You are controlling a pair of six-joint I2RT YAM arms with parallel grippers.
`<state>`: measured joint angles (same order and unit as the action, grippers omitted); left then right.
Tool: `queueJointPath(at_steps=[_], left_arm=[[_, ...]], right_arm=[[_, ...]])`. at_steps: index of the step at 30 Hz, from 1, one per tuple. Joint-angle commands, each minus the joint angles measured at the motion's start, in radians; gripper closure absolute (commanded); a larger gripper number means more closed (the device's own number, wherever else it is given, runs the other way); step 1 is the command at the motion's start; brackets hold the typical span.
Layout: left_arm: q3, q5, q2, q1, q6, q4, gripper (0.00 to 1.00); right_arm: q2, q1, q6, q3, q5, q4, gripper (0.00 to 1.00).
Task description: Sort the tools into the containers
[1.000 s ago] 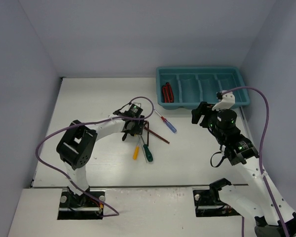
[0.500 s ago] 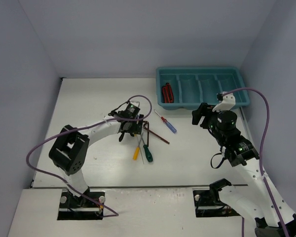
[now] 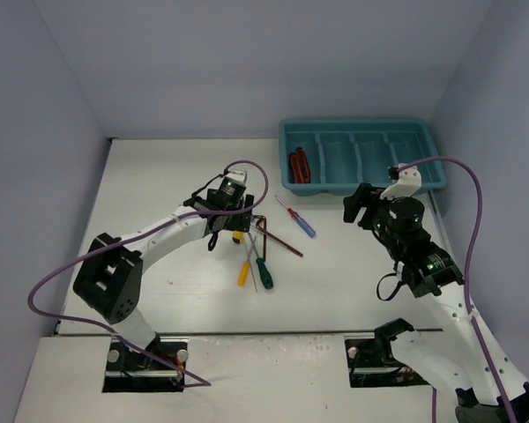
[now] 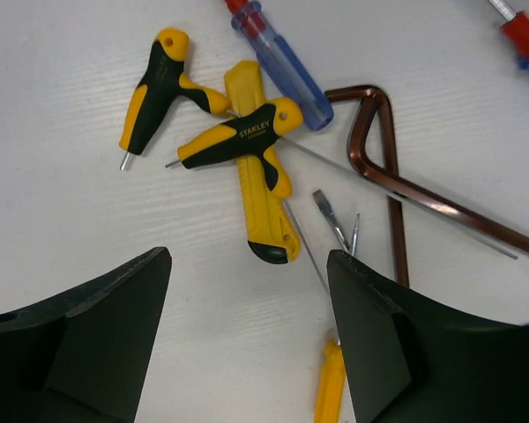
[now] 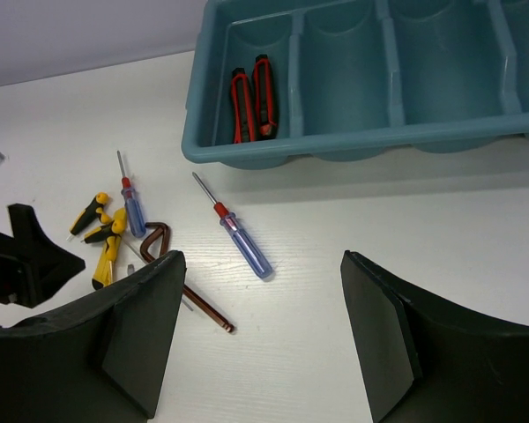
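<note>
My left gripper (image 3: 227,220) is open and empty, low over a pile of tools at mid-table. In its wrist view the open gripper (image 4: 247,264) faces two yellow-black T-handles (image 4: 159,79), a yellow handle (image 4: 256,176), a blue screwdriver (image 4: 282,62) and a brown hex key (image 4: 388,176). A yellow screwdriver (image 3: 243,271) and a green one (image 3: 264,272) lie just nearer. Another blue screwdriver (image 3: 301,220) lies apart to the right. The teal tray (image 3: 361,183) stands at the far right with red-handled pliers (image 3: 299,164) in its leftmost compartment. My right gripper (image 3: 360,204) is open and empty, in front of the tray.
In the right wrist view the tray (image 5: 335,145) has three bare compartments to the right of the pliers (image 5: 251,92). The lone blue screwdriver (image 5: 242,242) lies between the tray and the pile. Grey walls close in the table on three sides.
The left arm's elbow has swung to the left and its gripper has shifted slightly left and farther over the pile. The right arm and the tools have not moved.
</note>
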<state>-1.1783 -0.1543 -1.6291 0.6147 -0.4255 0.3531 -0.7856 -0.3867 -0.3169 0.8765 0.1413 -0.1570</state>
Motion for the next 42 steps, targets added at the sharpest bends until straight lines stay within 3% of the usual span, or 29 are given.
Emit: queueJointPath(at_steps=[1, 28, 42], left_arm=[[0.026, -0.008, -0.004, -0.007, 0.007, -0.018, 0.31], [0.068, 0.021, -0.114, -0.006, -0.016, -0.074, 0.31], [0.029, 0.005, -0.196, -0.001, -0.123, -0.107, 0.31]], right_arm=[[0.029, 0.002, -0.018, -0.006, 0.005, 0.042, 0.32], [0.071, 0.002, -0.038, -0.027, 0.003, 0.016, 0.31], [0.079, 0.002, -0.039, -0.028, 0.004, 0.011, 0.31]])
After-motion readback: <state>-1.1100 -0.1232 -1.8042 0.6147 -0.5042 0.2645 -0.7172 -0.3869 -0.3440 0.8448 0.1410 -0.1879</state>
